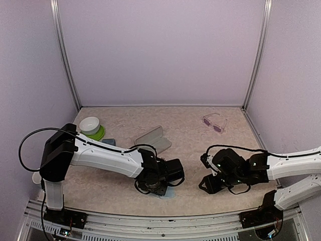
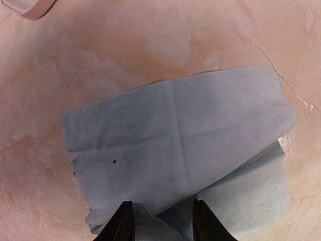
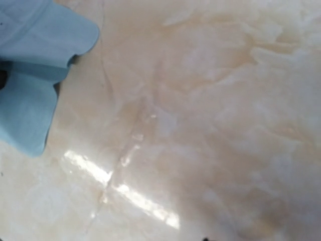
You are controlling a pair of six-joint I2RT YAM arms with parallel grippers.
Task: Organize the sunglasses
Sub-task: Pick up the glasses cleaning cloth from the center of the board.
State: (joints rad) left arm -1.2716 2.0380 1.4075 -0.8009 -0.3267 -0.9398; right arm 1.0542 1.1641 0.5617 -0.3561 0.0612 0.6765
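One pair of sunglasses point(image 1: 214, 123), pale clear frame with purplish-pink lenses, lies at the back right of the table, far from both arms. My left gripper point(image 1: 157, 189) points down over a light-blue cloth point(image 2: 175, 140) near the front middle. In the left wrist view its dark fingers point(image 2: 123, 223) stand apart, and a raised fold of the cloth lies between them. My right gripper point(image 1: 204, 171) hovers low to the right of the cloth, its two prongs spread with nothing between them. The right wrist view shows the cloth's edge point(image 3: 30, 75) and bare table; its fingers are out of frame.
An open grey-blue case point(image 1: 153, 138) lies behind the left gripper. A white bowl point(image 1: 90, 124) sits on a green plate point(image 1: 100, 134) at the back left, with a small blue item point(image 1: 109, 142) beside it. A pink edge point(image 2: 35, 7) shows in the left wrist view's corner.
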